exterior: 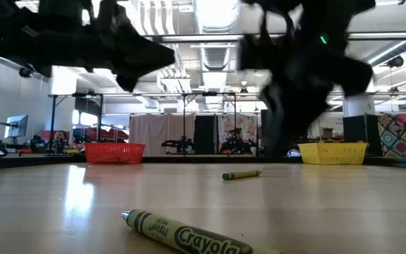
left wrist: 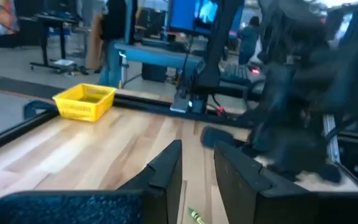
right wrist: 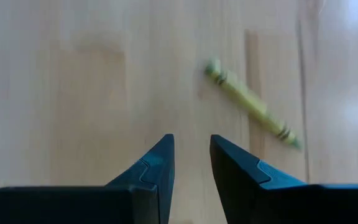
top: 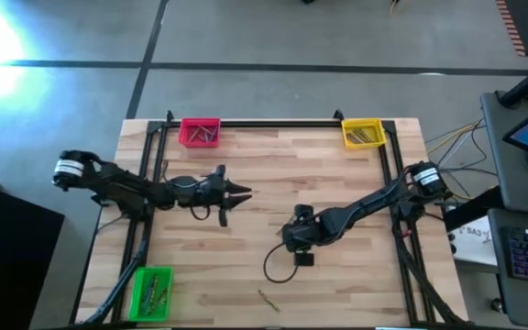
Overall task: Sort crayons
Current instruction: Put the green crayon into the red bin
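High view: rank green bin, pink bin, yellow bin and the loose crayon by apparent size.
1. green bin, largest.
2. yellow bin and pink bin, about alike; no ranking.
3. crayon near the table's front edge, by far the smallest.

Pale wood plank table [top: 273,174] with slight sheen, paper-wrapped crayon [exterior: 189,236], plastic mesh bins [exterior: 115,152]

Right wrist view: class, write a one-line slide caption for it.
The right gripper, fingers slightly apart and empty, hovers over the wooden table beside an olive-yellow crayon.
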